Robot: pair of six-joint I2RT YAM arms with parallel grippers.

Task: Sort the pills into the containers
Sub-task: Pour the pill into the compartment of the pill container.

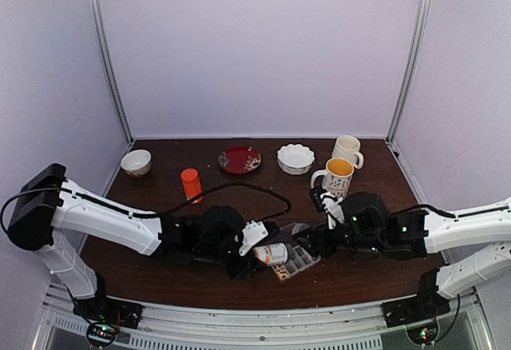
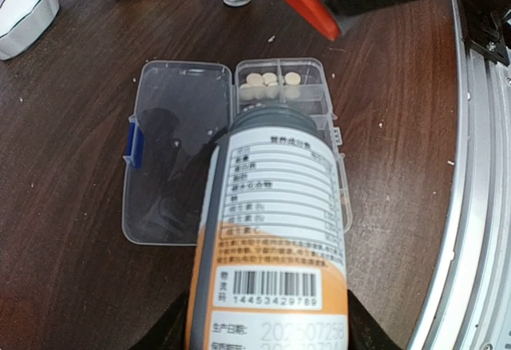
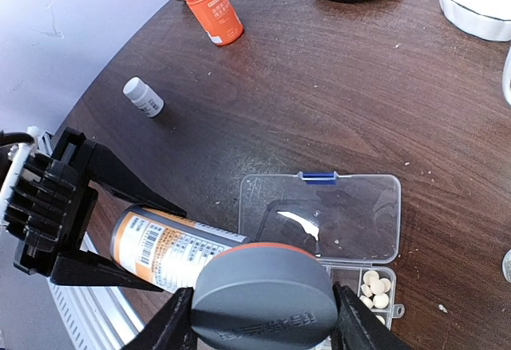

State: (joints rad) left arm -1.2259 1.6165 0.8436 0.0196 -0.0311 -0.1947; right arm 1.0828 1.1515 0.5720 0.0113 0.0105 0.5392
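Grey cap (image 3: 263, 286) w/ orange rim sits closest to the lens, clenched btwn the fingers of the right pincer (image 3: 263, 322). In that view it covers part of the box's (image 3: 319, 218) cell half.

Left pincer (image 2: 267, 330) is clamped round the base of a labelled bottle (image 2: 275, 206), white label w/ barcode over an orange band. Bottle lies tilted, top end pointing right, over the cell half of the box. Its mouth is hidden behind the dark shoulder, so can't tell if anything is coming out.

Box lies near-centre on the table (image 1: 359, 282), btwn the two pincers. Its clear lid is flat open, w/ a blue latch on the outer edge. Pills (image 2: 271, 80), pale tan discs, are bunched in the two end cells just past the bottle's shoulder. Other cells are mostly covered by the bottle.

Further out:
- small white bottle (image 3: 144, 97), apart on bare wood
- orange bottle (image 1: 191, 184), upright, far-left
- red plate (image 1: 239, 159) and white scalloped bowl (image 1: 295, 158), along the far edge
- mug w/ yellow inside (image 1: 339, 176) far-right, second mug (image 1: 347, 150) just behind it
- small bowl (image 1: 136, 162) in the far-left corner
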